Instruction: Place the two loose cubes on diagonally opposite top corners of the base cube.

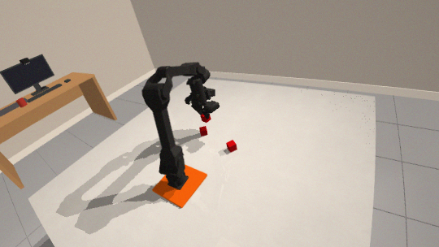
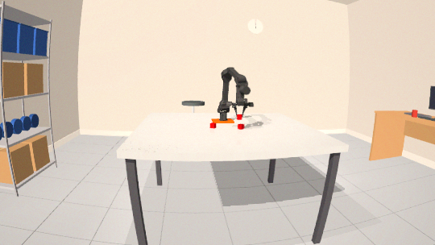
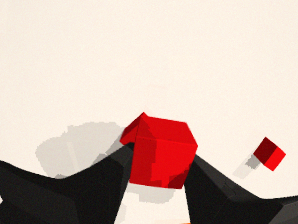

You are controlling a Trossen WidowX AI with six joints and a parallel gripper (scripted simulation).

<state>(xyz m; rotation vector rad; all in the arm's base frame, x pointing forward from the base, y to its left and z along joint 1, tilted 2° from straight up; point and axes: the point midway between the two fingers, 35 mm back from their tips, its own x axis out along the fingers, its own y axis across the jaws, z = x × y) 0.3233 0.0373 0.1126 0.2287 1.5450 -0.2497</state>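
And here's the red cube in the grip [image 1: 206,119] [image 2: 239,117] [image 3: 164,162], up in the air, with the tool [image 1: 206,116] [image 2: 239,114] [image 3: 160,152] closed on it, one finger to each side. No long axis on this one, it's a plain cube; the fingers reach down to it, roughly upright.

Now the relation that matters: right below sits the lower red cube [image 1: 203,131] [image 2: 241,126] [image 3: 132,132], which I'd take for the fixed base. There's daylight between the two in the exterior view, and on the wrist view the lower one peeks out past a top corner of the held one, so they look nearly lined up, slightly offset. If that's the base, the coming move is a small sideways trim over one corner, then a level descent. Too much overhang and it could tip; too quick and it could knock the cube beneath.

The third red cube [image 1: 232,146] [image 2: 213,126] [image 3: 270,154] waits on the counter [image 1: 305,155] [image 2: 234,146] [image 3: 150,60], well apart from the lower cube. One arm [image 1: 164,131] [image 2: 225,89] does it all, its orange plate [image 1: 197,175] [image 2: 230,122] [image 3: 186,223] behind the lower cube in the exterior view. Farther out from that cube: a stool [image 2: 192,103], a wall clock [image 2: 255,26], a wooden desk [image 1: 97,98] [image 2: 387,134].
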